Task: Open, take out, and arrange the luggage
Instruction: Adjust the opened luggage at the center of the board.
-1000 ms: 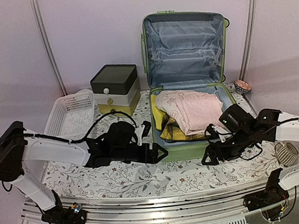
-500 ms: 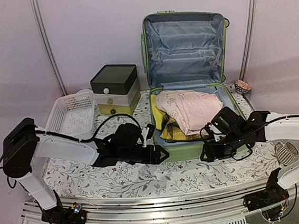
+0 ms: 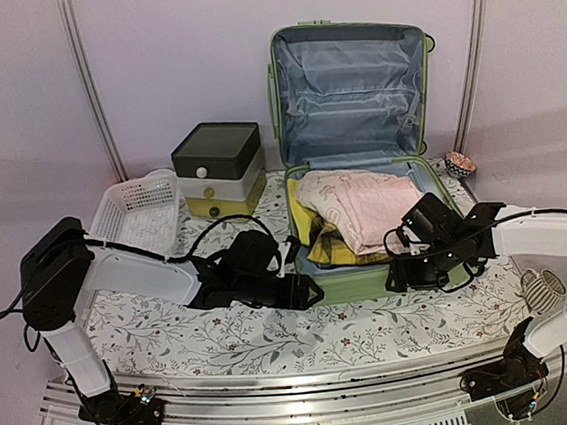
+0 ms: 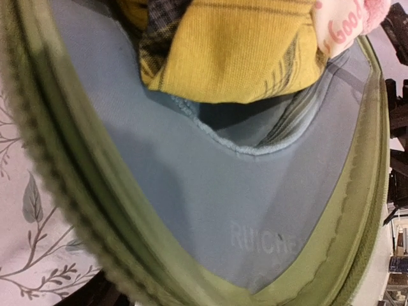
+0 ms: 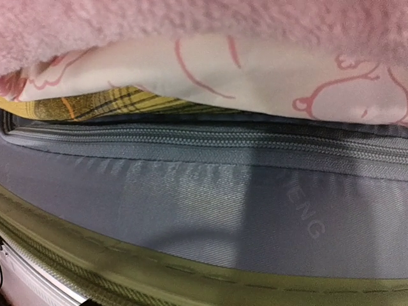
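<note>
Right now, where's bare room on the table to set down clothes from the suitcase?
Best is the cloth strip along the near edge, in front of the suitcase, between the left arm and the right arm. The basket at back left looks empty too. Crowded: the left arm crosses the cloth left of the suitcase; a bowl and a coiled thing sit right.

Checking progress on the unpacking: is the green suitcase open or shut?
Open. The suitcase has its lid standing upright, pale blue lining exposed; a pink garment and a yellow garment lie uncovered in its lower half.
</note>
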Available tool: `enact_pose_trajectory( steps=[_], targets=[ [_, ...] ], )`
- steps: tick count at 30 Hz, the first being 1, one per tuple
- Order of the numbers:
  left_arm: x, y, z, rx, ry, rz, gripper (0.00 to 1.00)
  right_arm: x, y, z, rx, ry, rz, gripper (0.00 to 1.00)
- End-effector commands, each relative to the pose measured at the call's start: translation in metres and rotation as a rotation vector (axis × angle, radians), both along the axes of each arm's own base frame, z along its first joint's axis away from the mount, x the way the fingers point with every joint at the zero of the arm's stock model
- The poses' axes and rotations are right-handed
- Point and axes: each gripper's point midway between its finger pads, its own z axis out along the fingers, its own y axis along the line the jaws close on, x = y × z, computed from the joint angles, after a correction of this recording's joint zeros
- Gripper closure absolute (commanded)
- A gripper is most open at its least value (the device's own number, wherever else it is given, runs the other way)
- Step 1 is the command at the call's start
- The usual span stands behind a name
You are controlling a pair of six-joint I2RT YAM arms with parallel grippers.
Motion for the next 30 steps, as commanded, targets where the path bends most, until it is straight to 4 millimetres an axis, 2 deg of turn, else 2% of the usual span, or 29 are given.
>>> enact_pose_trajectory(
  steps=[1, 17, 19, 21, 26, 30],
  targets=[
    [0.045, -0.015, 0.026, -0.086, -0.114, 0.055, 0.30, 0.037, -0.004, 0.010, 0.000, -0.100, -0.042, 0.38],
    [0.081, -0.019, 0.015, -0.071, -0.131, 0.066, 0.30, 0.074, -0.010, 0.004, -0.015, -0.131, -0.054, 0.38],
    [0.084, -0.019, -0.001, -0.046, -0.110, 0.061, 0.29, 0.077, -0.010, 0.004, -0.017, -0.130, -0.051, 0.38],
    [0.087, -0.020, -0.004, -0.037, -0.109, 0.056, 0.29, 0.078, -0.010, 0.002, -0.021, -0.126, -0.049, 0.38],
    [0.087, -0.021, 0.001, -0.039, -0.116, 0.045, 0.27, 0.078, -0.007, 0.007, 0.002, -0.130, -0.032, 0.35],
    [0.083, -0.021, 0.012, -0.054, -0.127, 0.024, 0.17, 0.073, -0.002, 0.020, 0.028, -0.150, 0.034, 0.28]
  ],
)
